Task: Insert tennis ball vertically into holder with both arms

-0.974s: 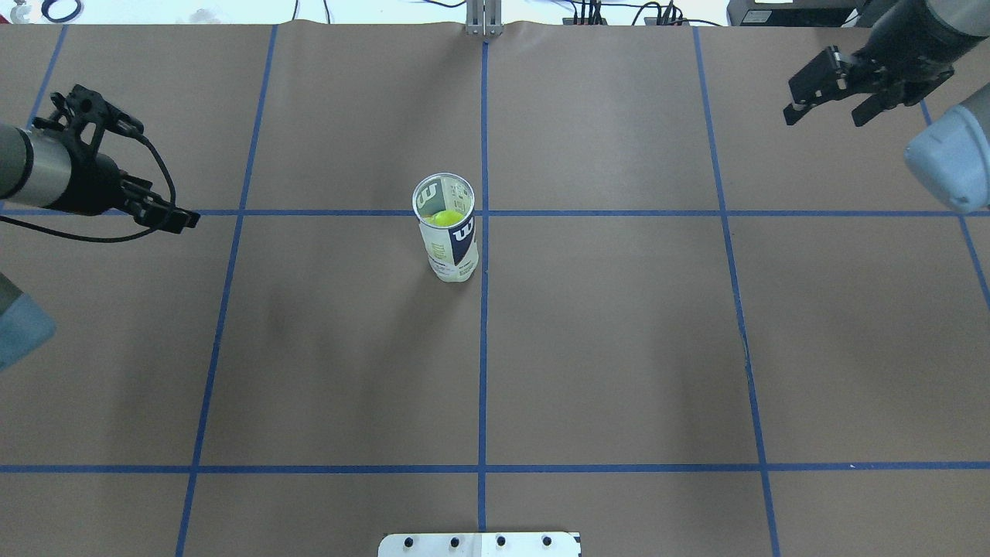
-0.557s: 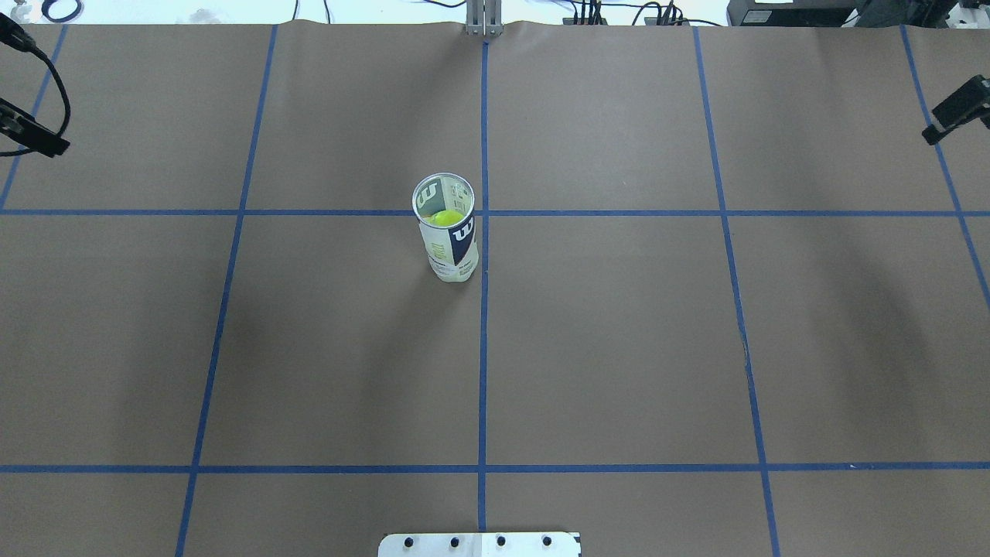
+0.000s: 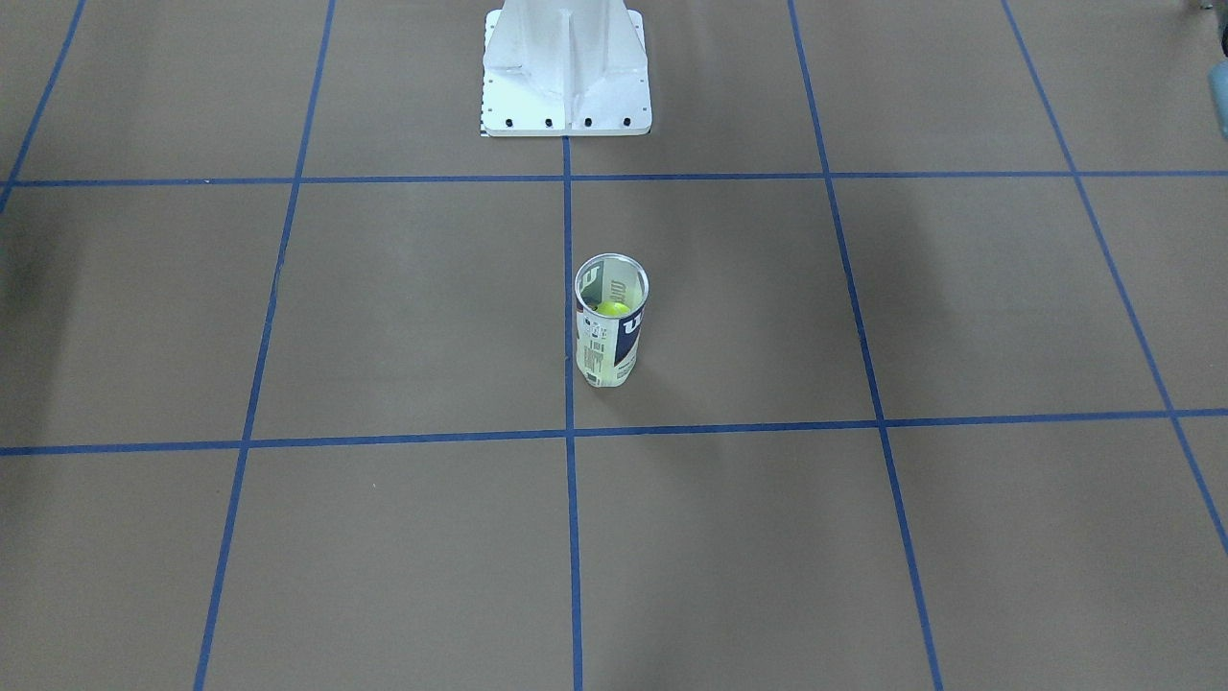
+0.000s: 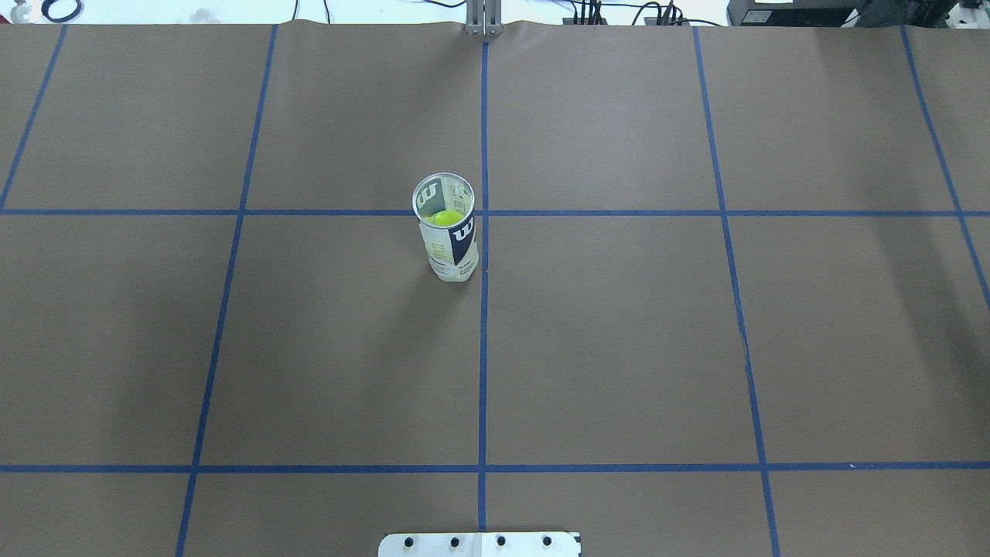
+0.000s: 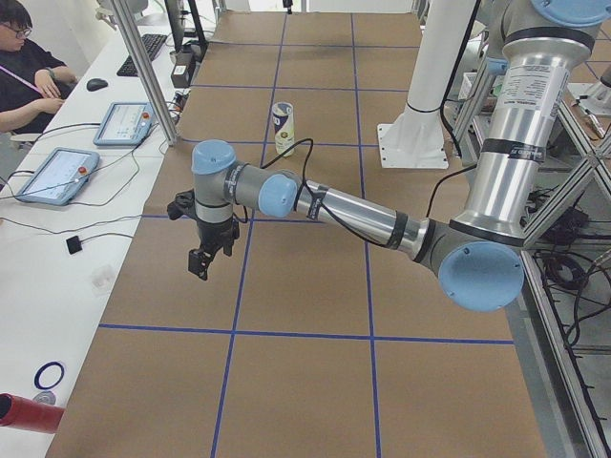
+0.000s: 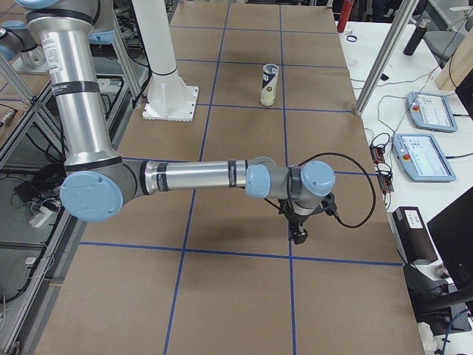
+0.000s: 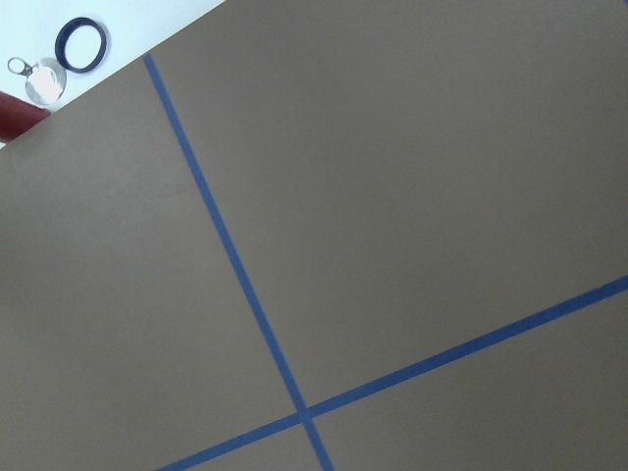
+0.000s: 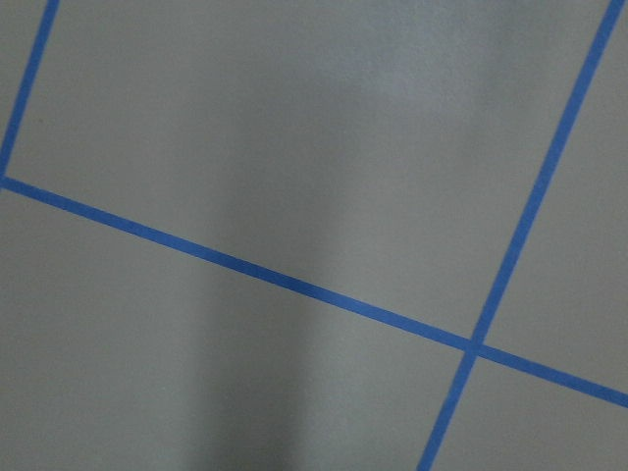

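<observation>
**Holder (image 4: 448, 228) and ball (image 4: 445, 218), both grippers standing off.** The holder stands upright and unsupported on the tabletop (image 4: 619, 348). It is about midway between the left and right ends, nearer the far edge than the robot's edge, and just beside the central tape line (image 4: 483, 371). Through the open mouth we see the ball inside, below the rim; how deep it sits we cannot tell. We judge the insertion done.

The left gripper (image 5: 205, 256) hangs pointing down over the tabletop's left end, and the right gripper (image 6: 298, 231) likewise over the right end. Each is well apart from the holder. Both show in the side views only. The left one's fingers are spread, but we cannot tell whether the right one's are spread or closed. The wrist views show no fingers, mostly brown paper and tape.

**Hazards, as we judge them.** The holder is tall, narrow and probably light, and nothing steadies it. An arm swinging across the middle of the tabletop could clip the rim and tip the holder. The ball would then roll out and the task would be undone. A knock to the table could do the same.
</observation>
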You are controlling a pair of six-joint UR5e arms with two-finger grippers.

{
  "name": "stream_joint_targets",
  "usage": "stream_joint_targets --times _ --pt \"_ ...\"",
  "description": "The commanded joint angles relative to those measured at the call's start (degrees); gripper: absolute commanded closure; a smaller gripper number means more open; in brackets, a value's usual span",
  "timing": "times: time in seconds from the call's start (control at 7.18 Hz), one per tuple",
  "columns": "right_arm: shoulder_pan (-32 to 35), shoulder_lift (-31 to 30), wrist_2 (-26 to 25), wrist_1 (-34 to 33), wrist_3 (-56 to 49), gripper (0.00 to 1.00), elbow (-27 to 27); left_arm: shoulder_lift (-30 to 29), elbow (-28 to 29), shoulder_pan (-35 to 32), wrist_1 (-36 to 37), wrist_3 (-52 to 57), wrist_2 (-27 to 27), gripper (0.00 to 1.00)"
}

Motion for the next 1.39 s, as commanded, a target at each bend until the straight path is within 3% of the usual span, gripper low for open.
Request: stream_joint_targets --times 0.0,0.28,0.56,0.84,0.97,1.25 --pt "0.3 -1.5 -10.9 6.9 -0.5 0.01 -1.6 3.7 2.3 -4.9 -1.1 9.6 -3.8 0.0" --pt "0.7 -7.1 -9.2 14.7 0.0 0.0 -1.3 7.1 2.4 -6.1 -1.3 9.0 -3.9 0.0" --pt "1.6 -8.2 -4.8 14.4 2.3 0.01 -1.3 7.4 2.2 -6.1 -0.7 5.3 -4.6 0.0" --pt "1.8 -8.2 -1.8 14.1 10.0 0.0 -1.0 7.7 2.7 -5.8 -1.3 -13.1 -12.5 0.0" --pt "3.0 -8.2 -0.9 14.0 10.0 0.0 -1.0 8.0 2.0 -5.6 -1.2 -17.9 -12.8 0.0" --pt "5.8 -8.7 2.2 11.4 11.1 0.0 2.2 8.8 2.1 -5.6 -1.2 -18.2 -12.9 0.0"
